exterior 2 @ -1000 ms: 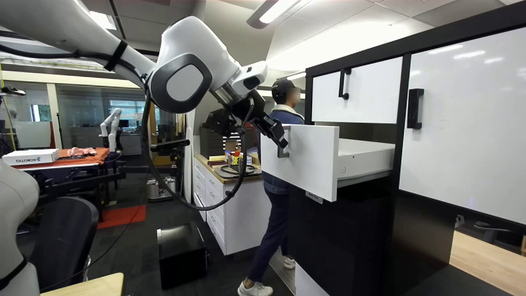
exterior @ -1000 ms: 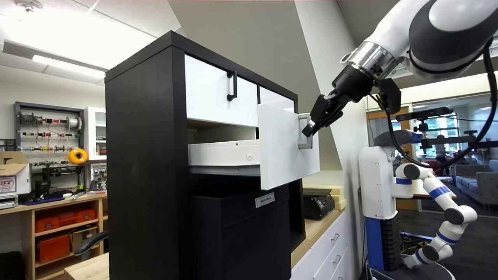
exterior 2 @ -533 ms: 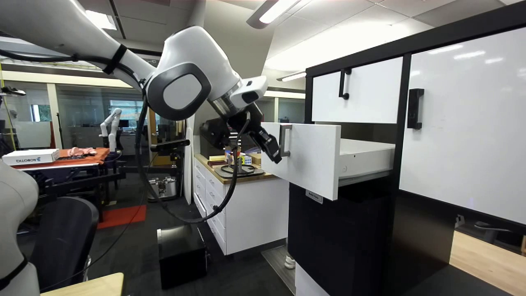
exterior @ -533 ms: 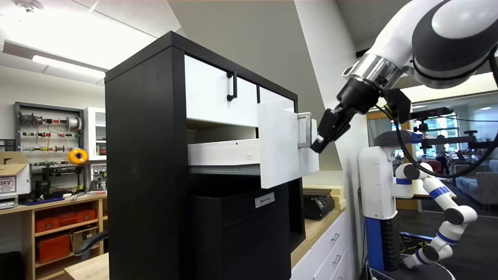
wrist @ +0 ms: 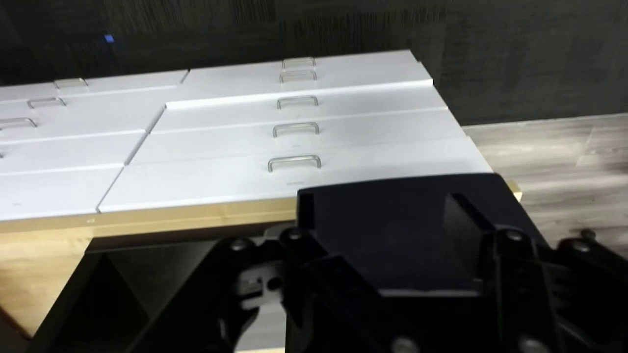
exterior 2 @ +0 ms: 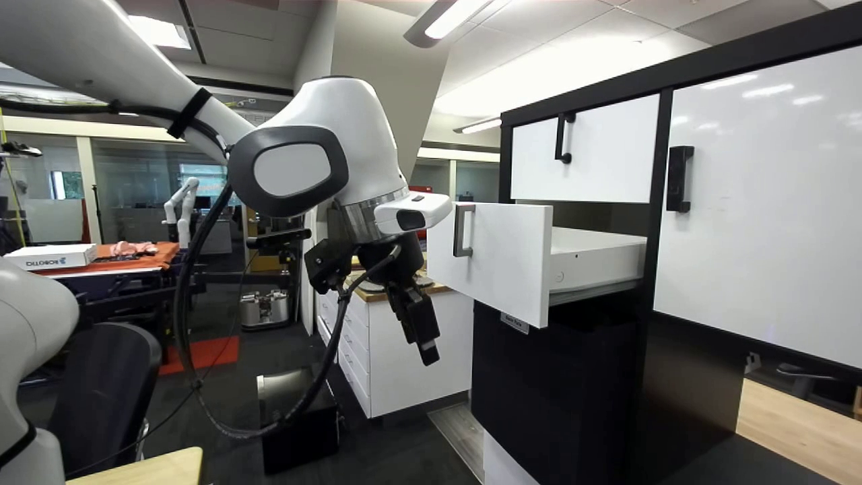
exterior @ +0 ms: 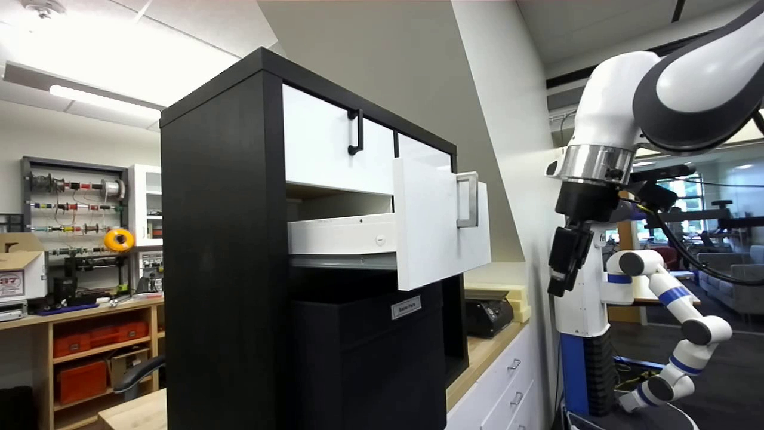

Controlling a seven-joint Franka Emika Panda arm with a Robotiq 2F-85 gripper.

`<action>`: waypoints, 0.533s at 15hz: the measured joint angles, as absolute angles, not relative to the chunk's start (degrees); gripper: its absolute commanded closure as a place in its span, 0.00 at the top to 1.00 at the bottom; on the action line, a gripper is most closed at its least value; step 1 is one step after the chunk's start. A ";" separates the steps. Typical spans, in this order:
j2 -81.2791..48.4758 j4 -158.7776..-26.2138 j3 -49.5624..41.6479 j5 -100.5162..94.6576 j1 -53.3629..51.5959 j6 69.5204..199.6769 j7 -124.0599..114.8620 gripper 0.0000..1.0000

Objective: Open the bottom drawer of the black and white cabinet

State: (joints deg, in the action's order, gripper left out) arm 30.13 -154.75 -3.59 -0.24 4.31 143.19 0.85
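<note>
"One check: where is the bottom drawer (exterior 2: pixel 505 252)?"

"Standing out from the black and white cabinet (exterior: pixel 215 239), under the upper drawer (exterior 2: pixel 606 155)."

"And your gripper (wrist: pixel 382 215)?"

"I have it hanging lower than the drawer's handle (exterior 2: pixel 459 230), well clear, jaws spread in my wrist view."

One cabinet (exterior: pixel 215 239), one upper drawer (exterior: pixel 322 137), one bottom drawer (exterior: pixel 427 227), one white panel (exterior 2: pixel 768 195).
Three handles (exterior: pixel 360 131): one black on the upper drawer, one gray on the bottom drawer, one black on the panel. Both exterior views show one bin (exterior: pixel 376 358) with one label (exterior: pixel 406 307), and one gripper (exterior: pixel 558 286). In an exterior view: one blue-banded robot arm (exterior: pixel 674 295). In an exterior view: one chair (exterior 2: pixel 101 384) and one floor box (exterior 2: pixel 303 444). In the wrist view: two fingers (wrist: pixel 461 230); five metal handles (wrist: pixel 294 159) on the right-hand drawer stack (wrist: pixel 373 127), four, at least in part, on the left-hand stack (wrist: pixel 83 152).
</note>
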 measured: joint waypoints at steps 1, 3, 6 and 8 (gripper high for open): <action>30.13 -153.86 -3.60 -0.24 4.22 139.30 1.73 1.00; 30.10 -151.47 -3.89 -0.12 3.72 131.09 3.82 1.00; 29.93 -147.33 -3.90 -0.13 3.62 121.27 6.10 1.00; 29.56 -144.97 -3.90 -0.13 3.62 117.54 6.81 1.00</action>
